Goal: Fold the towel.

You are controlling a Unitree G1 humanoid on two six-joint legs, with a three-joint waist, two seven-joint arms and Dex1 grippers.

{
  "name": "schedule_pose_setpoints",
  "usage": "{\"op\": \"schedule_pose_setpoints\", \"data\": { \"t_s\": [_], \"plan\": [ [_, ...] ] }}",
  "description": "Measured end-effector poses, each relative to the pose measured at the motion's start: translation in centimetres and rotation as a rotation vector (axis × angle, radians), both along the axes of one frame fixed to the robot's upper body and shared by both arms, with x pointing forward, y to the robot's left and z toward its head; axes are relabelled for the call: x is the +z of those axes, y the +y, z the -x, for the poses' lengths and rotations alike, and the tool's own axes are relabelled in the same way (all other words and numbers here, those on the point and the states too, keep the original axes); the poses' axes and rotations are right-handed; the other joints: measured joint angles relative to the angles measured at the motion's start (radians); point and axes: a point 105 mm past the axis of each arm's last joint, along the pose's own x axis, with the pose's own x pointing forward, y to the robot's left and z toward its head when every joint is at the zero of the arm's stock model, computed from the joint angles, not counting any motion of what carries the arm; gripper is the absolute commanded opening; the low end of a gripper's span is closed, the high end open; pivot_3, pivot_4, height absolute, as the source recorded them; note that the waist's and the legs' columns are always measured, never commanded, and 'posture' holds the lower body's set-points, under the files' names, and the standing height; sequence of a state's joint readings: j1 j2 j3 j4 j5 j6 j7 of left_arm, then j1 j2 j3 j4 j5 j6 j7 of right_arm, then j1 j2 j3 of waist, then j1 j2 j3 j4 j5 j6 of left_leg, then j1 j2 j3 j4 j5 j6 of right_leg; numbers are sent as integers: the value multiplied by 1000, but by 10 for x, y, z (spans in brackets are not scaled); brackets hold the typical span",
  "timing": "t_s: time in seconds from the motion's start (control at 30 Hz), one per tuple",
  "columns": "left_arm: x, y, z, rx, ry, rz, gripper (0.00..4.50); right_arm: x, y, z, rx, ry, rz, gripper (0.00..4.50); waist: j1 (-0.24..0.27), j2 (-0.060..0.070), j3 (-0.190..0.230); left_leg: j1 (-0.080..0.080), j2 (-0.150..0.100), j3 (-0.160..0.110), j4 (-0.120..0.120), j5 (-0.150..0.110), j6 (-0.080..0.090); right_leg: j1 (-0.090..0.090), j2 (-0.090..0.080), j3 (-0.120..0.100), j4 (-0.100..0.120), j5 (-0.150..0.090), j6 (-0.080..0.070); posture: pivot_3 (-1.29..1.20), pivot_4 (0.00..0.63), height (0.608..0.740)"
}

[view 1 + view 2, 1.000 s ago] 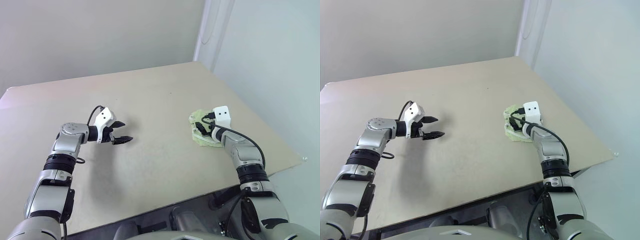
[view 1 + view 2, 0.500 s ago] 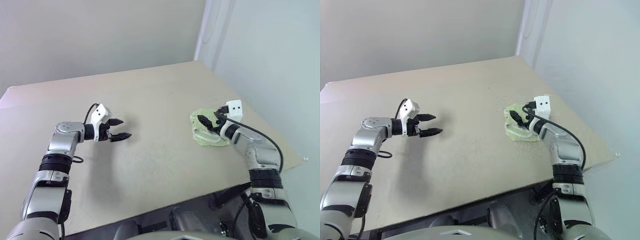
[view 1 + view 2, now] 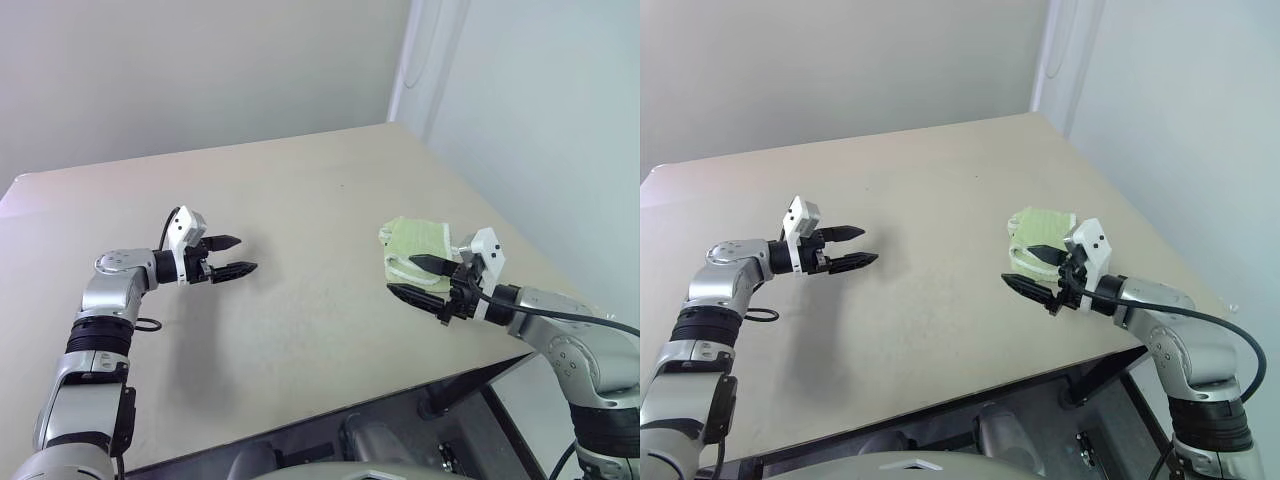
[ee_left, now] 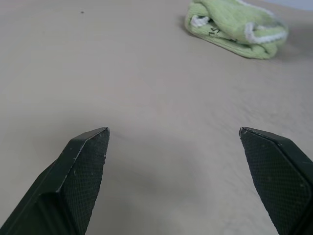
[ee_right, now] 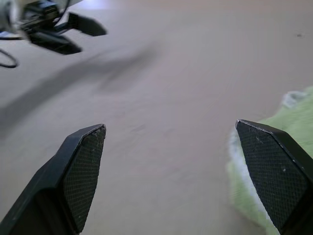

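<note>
Near the table's (image 3: 300,330) right edge, the towel (image 3: 417,243) lies folded into a small thick bundle, so the right claw (image 3: 418,281) beside it and the left claw (image 3: 232,256) far off hang wide open, holding nothing.

We count one towel (image 3: 414,252), folded into a light-green bundle and lying on the one table (image 3: 300,190), near the table's right edge. We count two grippers above that table: the left gripper (image 3: 232,256) and the right gripper (image 3: 417,279), each with two black fingers spread apart and nothing between them.
</note>
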State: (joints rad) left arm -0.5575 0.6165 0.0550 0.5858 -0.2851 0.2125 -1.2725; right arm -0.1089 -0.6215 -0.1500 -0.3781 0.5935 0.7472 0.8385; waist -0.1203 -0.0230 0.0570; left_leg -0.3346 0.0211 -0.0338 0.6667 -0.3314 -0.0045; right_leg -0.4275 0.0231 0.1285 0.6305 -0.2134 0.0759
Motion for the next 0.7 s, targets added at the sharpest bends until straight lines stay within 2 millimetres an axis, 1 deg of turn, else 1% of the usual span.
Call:
{"op": "schedule_pose_setpoints", "data": {
  "t_s": [0.1,0.2,0.33,0.43,0.53,0.7],
  "plan": [
    [4,6,5,-14,5,0,4500,-4,5,10,68,20,3,4450,1,0,0,0,0,0,0,0,0,0,0,0,-1,0,0,0,0,740],
    [5,7,15,-43,18,11,4500,-8,2,18,108,34,16,4450,1,0,0,-1,0,0,0,0,0,0,0,0,-2,0,0,0,0,740],
    [2,6,31,-91,37,9,4500,-6,-3,23,154,26,48,4450,1,0,0,-1,0,1,0,0,0,0,-1,0,-2,0,0,0,0,740],
    [10,0,36,-135,13,13,4500,-6,-8,18,152,12,62,4450,2,-2,1,0,0,0,0,0,0,0,-1,0,-1,0,0,0,0,740],
    [15,-3,37,-154,-9,13,4500,-7,-12,11,133,-4,75,4450,2,-2,1,1,0,1,0,0,0,1,-1,0,-1,0,0,0,0,740],
    [24,-9,40,-187,-27,35,4500,-7,-14,4,118,-16,70,4450,1,-1,1,0,0,1,0,0,0,0,0,0,-1,-1,0,0,0,740]
  ]
}}
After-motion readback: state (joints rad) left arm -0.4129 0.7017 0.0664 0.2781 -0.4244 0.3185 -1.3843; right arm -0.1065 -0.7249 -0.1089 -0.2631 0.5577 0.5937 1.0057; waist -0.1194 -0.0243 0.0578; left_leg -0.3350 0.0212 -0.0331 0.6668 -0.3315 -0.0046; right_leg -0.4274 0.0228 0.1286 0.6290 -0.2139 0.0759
